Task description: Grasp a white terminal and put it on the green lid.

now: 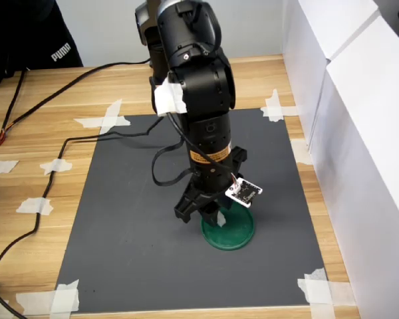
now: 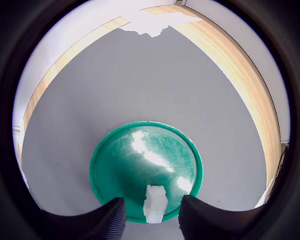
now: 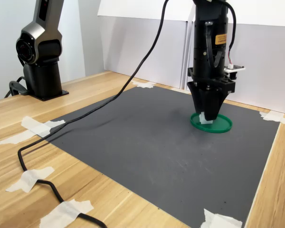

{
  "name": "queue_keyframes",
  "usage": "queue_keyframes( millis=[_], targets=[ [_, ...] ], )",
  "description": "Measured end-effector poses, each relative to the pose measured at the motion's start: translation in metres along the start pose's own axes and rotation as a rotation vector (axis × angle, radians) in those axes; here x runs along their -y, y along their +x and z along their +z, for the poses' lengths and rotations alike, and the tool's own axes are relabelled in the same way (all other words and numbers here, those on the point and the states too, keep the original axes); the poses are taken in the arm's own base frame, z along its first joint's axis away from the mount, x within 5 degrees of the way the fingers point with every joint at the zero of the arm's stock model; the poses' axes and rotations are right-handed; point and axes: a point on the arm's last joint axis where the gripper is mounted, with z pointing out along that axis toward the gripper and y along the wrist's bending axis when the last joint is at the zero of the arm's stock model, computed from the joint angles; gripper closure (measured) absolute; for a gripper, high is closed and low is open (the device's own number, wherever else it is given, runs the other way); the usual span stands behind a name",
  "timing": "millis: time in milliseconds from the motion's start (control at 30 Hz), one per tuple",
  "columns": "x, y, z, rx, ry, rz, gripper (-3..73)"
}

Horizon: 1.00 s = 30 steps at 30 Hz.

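Bright even light, glare on the green lid (image 2: pixel 145 167), wrist view fisheye-warped with dark vignette

setting: robotics lab test bench | evidence: black robot arm (image 3: pixel 40 47) bolted on wooden surface (image 3: pixel 109 199) | dark grey mat (image 1: pixel 139 219) fixed at its corners with white tape scraps (image 1: pixel 105 119) | white panels (image 1: pixel 359 113) screening the bench | loose black cable (image 3: pixel 47 142)

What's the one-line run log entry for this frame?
arm: over green lid | gripper: open, fingers either side of white terminal | terminal: on lid, near rim | lid: on dark mat
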Motion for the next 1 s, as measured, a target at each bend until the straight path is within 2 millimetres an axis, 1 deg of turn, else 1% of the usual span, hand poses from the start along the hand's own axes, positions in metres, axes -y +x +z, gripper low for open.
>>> queue_keyframes(
  millis=[100, 233, 300, 367, 400, 467, 533, 633, 667, 733, 800, 867, 1000],
  targets=[
    [0.002, -0.003, -0.021, 0.051, 0.037, 0.000, 19.5],
    [0.001, -0.002, -0.068, 0.157, 0.113, 0.014, 19.1],
    [-0.002, 0.006, -0.089, 0.195, 0.142, 0.035, 19.6],
    [-0.004, 0.017, -0.107, 0.236, 0.169, 0.074, 22.2],
    [-0.003, 0.024, -0.116, 0.259, 0.185, 0.097, 24.0],
    [-0.002, 0.041, -0.126, 0.290, 0.218, 0.147, 31.3],
    [-0.001, 0.060, -0.135, 0.312, 0.256, 0.191, 42.0],
    [0.001, 0.092, -0.151, 0.349, 0.333, 0.253, 60.9],
    [0.000, 0.101, -0.157, 0.365, 0.362, 0.273, 64.8],
    [-0.002, 0.117, -0.166, 0.394, 0.412, 0.306, 68.6],
    [-0.007, 0.132, -0.177, 0.429, 0.460, 0.335, 70.0],
    [-0.016, 0.143, -0.184, 0.467, 0.486, 0.368, 70.6],
    [-0.040, 0.161, -0.185, 0.543, 0.484, 0.471, 71.0]
  ],
)
